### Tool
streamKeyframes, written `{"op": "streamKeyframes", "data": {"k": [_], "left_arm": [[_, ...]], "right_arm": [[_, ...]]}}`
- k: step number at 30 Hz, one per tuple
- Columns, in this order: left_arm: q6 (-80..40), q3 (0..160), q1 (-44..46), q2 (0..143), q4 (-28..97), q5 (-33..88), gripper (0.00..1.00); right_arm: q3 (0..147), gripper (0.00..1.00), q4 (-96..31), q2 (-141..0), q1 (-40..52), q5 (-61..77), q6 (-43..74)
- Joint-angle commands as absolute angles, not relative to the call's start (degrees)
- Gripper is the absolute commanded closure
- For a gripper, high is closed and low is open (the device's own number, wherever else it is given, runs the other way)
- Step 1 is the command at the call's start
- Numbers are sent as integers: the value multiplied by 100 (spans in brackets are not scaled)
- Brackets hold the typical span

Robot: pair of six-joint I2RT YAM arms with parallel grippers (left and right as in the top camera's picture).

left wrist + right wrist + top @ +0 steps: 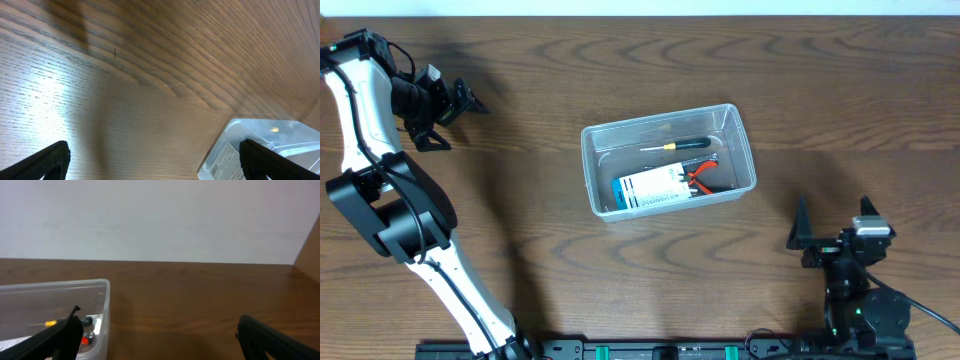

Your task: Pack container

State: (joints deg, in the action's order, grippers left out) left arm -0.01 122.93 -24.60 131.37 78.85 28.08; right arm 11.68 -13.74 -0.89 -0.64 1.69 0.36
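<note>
Sitting near the middle of the wooden table (pixel 820 90), the clear plastic container (pixel 620 150) lies slightly askew to the table's edges, well apart from both arms. Inside it, a screwdriver (pixel 682 145) with a yellow and black handle lies along the far wall, red-handled pliers (pixel 700 177) rest toward the right end, and a white and blue package (pixel 650 189) lies flat along the near wall, touching the pliers. The left gripper (pixel 455 118) hangs toward the far left corner of the table, its claw released, jaws spread wide over bare wood with nothing between them; its wrist view catches a corner of the container (pixel 260 145). The right gripper (pixel 832 225) sits near the table's near edge toward the right corner, also released and empty, with the container (pixel 50 295) to its left.
</note>
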Motion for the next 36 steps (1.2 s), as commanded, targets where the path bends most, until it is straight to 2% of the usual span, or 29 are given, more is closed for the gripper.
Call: {"op": "streamKeyframes", "data": {"k": [1,9,36], "left_arm": [[10,12403,-2484,12986,7898,2777,2],[10,12403,-2484,12986,7898,2777,2],[10,12403,-2484,12986,7898,2777,2]], "right_arm": [[974,1,-1347,-32,54,193,34],[325,1,-1090,-32,60,196,34],[322,1,-1090,-32,82,137,12]]}}
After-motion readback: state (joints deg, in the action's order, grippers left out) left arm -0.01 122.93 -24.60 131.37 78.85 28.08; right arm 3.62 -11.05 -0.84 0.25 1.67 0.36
